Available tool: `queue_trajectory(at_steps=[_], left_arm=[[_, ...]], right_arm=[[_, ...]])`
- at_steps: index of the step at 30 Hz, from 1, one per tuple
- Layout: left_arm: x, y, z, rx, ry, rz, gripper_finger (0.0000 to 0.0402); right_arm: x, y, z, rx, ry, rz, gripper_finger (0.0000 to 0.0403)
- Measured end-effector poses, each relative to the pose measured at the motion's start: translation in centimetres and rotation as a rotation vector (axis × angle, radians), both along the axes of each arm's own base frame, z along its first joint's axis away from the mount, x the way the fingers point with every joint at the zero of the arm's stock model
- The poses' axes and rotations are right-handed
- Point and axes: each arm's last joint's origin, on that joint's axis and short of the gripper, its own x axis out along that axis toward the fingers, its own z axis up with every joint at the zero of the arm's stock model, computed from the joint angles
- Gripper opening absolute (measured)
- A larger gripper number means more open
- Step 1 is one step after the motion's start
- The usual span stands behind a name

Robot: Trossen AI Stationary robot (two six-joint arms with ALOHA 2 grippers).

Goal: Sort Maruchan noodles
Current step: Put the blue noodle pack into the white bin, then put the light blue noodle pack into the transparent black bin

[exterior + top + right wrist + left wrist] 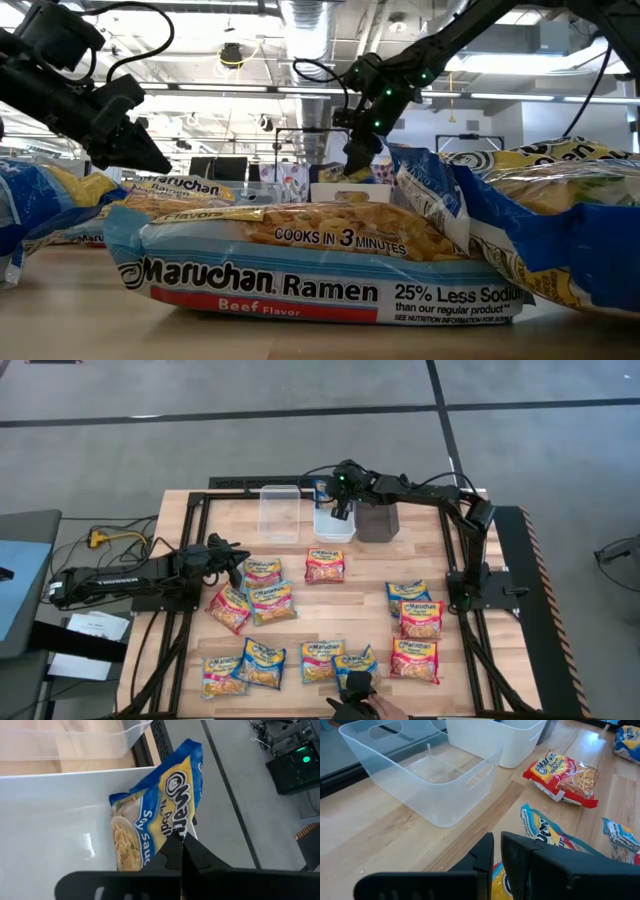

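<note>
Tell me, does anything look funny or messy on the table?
Nothing looks spilled or torn. The noodle packets lie loose at odd angles on the table, some overlapping, because they await sorting. The right gripper holds a blue packet, fingers shut, over the white bin. The left gripper hovers over the packets.

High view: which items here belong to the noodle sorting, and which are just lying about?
Job: ramen packets scattered on the table; blue packet pinched by the right gripper over the white bin; clear bin; dark grey bin; left gripper.

Lying about: yellow cable; papers.
</note>
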Motion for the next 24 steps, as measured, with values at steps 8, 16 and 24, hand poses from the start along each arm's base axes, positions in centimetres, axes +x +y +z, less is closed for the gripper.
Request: queue_trajectory(at_steps=[8,16,24], left_arm=[[0.0,0.0,0.0,0.001,0.0,0.0,0.0022],[0.0,0.0,0.0,0.001,0.001,-0.001,0.0022],[0.0,0.0,0.0,0.001,0.001,-0.001,0.0022]], right_arm=[[-0.04,-0.04,-0.02,0.001,0.002,-0.002,0.0045],[-0.15,-0.15,0.02,-0.03,0.023,-0.04,0.0094],[-0.03,-0.11,0.21,-0.044,0.021,-0.046,0.0113]])
